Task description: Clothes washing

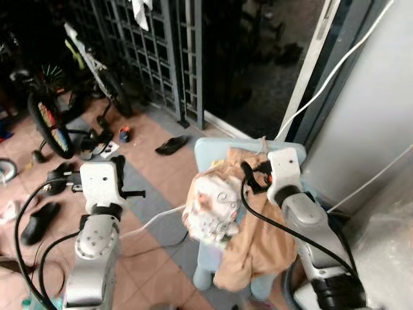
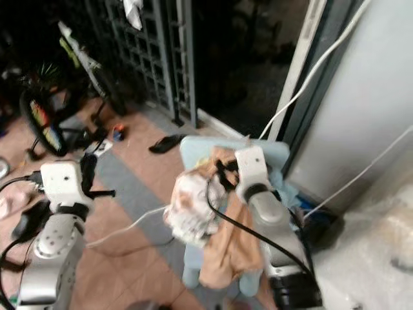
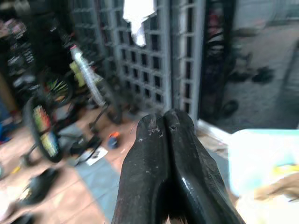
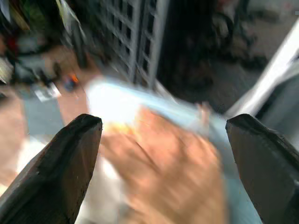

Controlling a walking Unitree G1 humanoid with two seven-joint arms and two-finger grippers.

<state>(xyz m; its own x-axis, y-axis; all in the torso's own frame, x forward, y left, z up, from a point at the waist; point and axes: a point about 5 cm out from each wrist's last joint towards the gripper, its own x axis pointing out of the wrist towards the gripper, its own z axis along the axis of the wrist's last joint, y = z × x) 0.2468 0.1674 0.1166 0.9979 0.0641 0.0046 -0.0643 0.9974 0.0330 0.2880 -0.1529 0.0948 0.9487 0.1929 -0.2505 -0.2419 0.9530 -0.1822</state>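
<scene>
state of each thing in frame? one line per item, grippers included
left gripper: shut, empty, held up over the floor
right gripper: open wide, above the clothes
tan garment: draped over the chair, hanging off its front
white patterned cloth: bunched on the chair's left side
light blue chair: upright, piled with clothes
bicycle: parked upright

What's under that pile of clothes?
A light blue stool shows beneath the clothes. Its back edge and legs peek out; the clothes cover most of its seat.
</scene>
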